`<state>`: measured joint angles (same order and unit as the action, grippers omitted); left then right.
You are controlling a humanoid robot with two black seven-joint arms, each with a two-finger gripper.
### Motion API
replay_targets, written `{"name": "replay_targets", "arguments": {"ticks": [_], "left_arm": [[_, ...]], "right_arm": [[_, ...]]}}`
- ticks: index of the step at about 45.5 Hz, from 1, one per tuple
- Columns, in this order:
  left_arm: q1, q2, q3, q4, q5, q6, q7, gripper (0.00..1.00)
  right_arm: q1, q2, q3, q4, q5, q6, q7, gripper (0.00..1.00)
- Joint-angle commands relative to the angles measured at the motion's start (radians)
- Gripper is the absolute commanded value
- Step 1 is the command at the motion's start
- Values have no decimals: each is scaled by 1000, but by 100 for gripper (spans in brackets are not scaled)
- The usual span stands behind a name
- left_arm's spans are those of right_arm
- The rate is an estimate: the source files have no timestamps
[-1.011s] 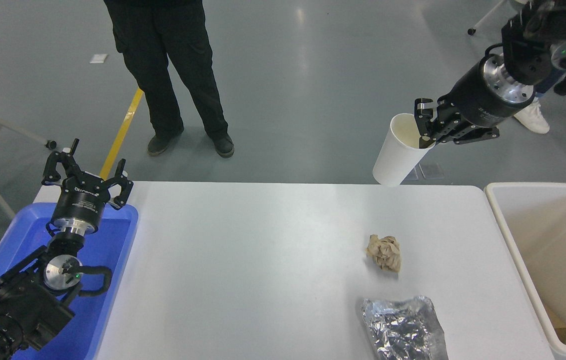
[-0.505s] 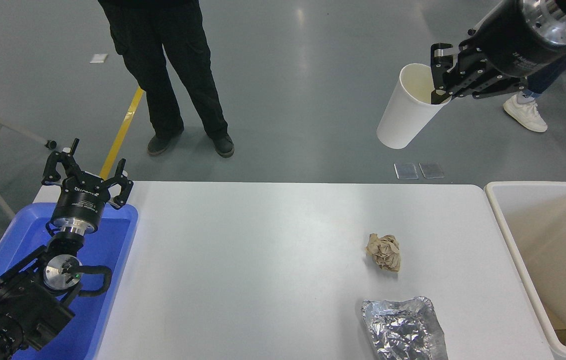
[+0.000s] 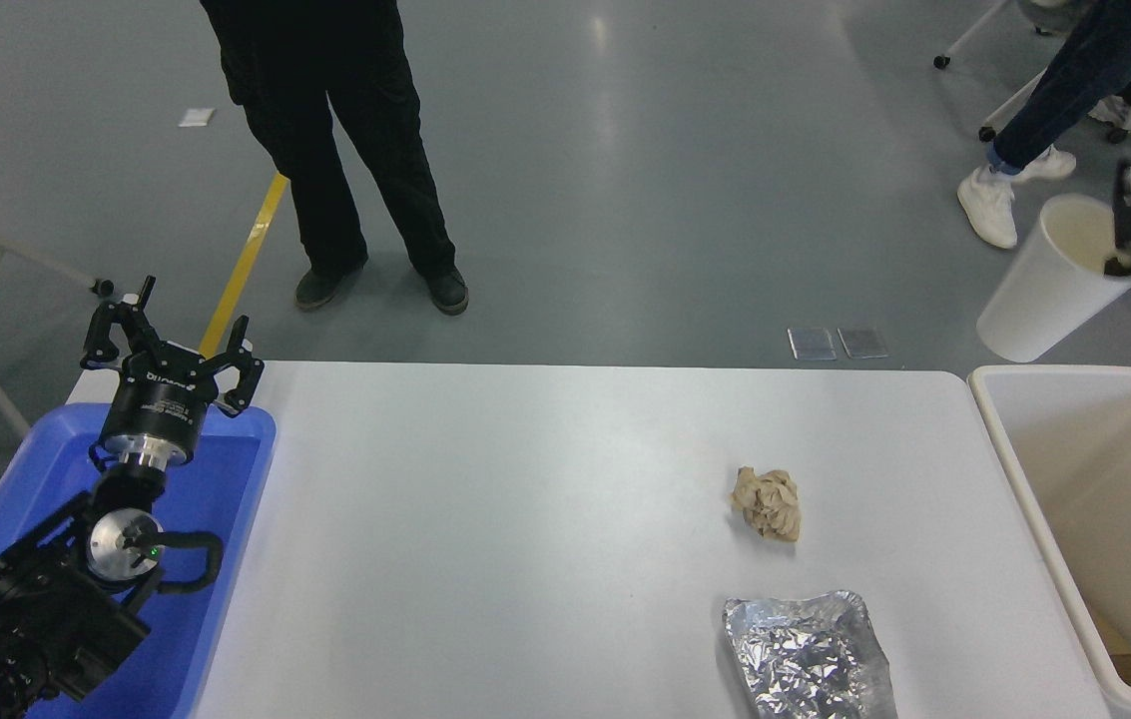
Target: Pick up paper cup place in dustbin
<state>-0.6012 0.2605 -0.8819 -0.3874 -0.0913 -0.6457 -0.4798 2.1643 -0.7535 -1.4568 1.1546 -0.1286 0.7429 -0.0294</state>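
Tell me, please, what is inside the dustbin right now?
The dustbin shows bare beige walls and a brownish scrap low at its near end. The near rim and the picture's edge hide the rest.

Paper ball (image 3: 768, 503), foil tray (image 3: 807, 655)

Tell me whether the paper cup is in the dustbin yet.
Not yet. The paper cup hangs tilted from the right gripper, jaws shut on its rim, above the dustbin, beyond its far rim.

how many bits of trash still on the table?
2: a crumpled brown paper ball right of centre, and a foil tray nearer the front edge. The paper cup is off the table in the right gripper, beside the dustbin.
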Motion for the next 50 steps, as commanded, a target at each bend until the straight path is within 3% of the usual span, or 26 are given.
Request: {"name": "replay_targets", "arguments": {"ticks": [1,10,18,33,50], "left_arm": [[0,-1,0,1,1,0,0,98],[0,-1,0,1,1,0,0,98],[0,-1,0,1,-1,0,0,98],[0,-1,0,1,-1,0,0,98],[0,-1,0,1,-1,0,0,98]], "right_arm": [[-444,-148,134,-163,-37,-250,0,0],[-933,-173,498,-378,-16,-514,-1,0],[-1236,-101,769,-602,6,-648,0,0],[-1423,126,880,-953,7,-704,-1,0],[-1538,286,903,-1089,7,-810,0,0]]}}
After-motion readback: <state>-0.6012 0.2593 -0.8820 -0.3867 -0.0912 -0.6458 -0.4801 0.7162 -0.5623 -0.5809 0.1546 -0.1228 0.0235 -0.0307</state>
